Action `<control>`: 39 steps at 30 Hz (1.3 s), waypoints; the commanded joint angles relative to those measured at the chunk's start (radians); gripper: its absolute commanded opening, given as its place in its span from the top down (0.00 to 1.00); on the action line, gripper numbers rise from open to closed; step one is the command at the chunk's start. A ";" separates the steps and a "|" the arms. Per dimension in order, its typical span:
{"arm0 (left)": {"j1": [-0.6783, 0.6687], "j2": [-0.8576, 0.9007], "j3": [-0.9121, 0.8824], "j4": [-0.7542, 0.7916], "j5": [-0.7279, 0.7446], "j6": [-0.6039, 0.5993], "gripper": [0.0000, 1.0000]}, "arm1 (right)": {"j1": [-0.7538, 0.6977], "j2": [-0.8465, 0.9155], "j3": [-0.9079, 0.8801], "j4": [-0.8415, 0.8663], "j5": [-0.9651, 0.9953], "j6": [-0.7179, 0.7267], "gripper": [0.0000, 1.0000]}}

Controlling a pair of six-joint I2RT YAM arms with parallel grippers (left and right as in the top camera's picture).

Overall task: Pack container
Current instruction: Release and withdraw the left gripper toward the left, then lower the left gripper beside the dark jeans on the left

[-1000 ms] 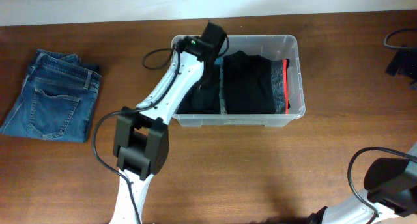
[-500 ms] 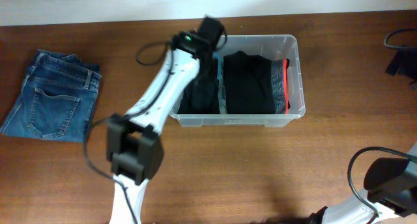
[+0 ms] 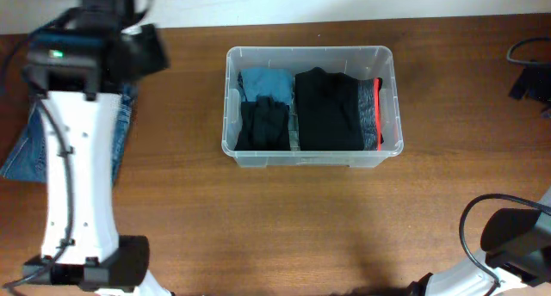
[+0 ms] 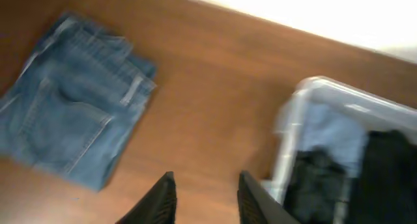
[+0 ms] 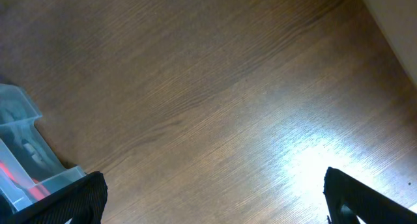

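container point(image 3: 229, 115) is noted at the far middle of the table point(image 3: 301, 218), packed with folded dark clothes point(image 3: 327, 111); left gripper point(image 4: 206, 188) is seen partly spread, empty, between jeans point(image 4: 65, 126) and container; right gripper point(image 5: 214, 185) is spread wide, empty.

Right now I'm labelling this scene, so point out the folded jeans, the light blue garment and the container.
folded jeans point(image 4: 65, 110), left wrist view, back pocket.
light blue garment point(image 3: 265, 79), overhead view, its middle.
container point(image 3: 310, 49), overhead view, far rim.

The overhead view looked straight down on the whole surface point(image 3: 284, 218). The left wrist view slanted down, sharing the container point(image 3: 310, 49) and jeans point(image 4: 71, 133) with it. The right wrist view hung close, catching only the container's corner.
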 commanded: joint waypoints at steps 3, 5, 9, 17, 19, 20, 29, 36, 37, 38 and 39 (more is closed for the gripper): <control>0.195 0.011 -0.032 -0.039 0.228 0.094 0.48 | -0.003 0.001 -0.005 0.000 -0.002 0.003 0.02; 0.268 0.011 -0.056 -0.039 0.314 0.100 0.18 | -0.003 0.001 -0.005 0.000 -0.002 0.003 0.01; 0.413 0.011 -0.128 -0.039 0.411 0.101 0.08 | -0.003 0.001 -0.005 0.000 -0.002 0.003 0.01; 0.641 0.009 -0.357 0.056 0.550 0.161 0.07 | -0.003 0.001 -0.005 0.000 -0.002 0.003 0.02; 0.686 0.005 -0.420 0.102 0.608 0.167 0.07 | -0.003 0.001 -0.005 0.000 -0.002 0.003 0.01; 0.709 0.000 -0.461 0.130 0.631 0.177 0.07 | -0.003 0.001 -0.005 0.000 -0.002 0.003 0.02; 0.874 -0.088 -0.893 0.441 0.818 0.185 0.07 | -0.003 0.001 -0.005 0.000 -0.002 0.003 0.02; 0.989 -0.146 -1.246 0.723 0.932 0.143 0.07 | -0.003 0.001 -0.005 0.000 -0.002 0.003 0.02; 0.997 -0.147 -1.287 0.756 0.931 0.140 0.07 | -0.003 0.001 -0.005 0.000 -0.002 0.003 0.02; 1.001 -0.147 -1.316 0.780 0.931 0.140 0.07 | -0.003 0.001 -0.005 0.000 -0.002 0.003 0.01; 1.003 -0.147 -1.346 0.809 0.930 0.140 0.07 | -0.003 0.001 -0.005 0.000 -0.002 0.003 0.01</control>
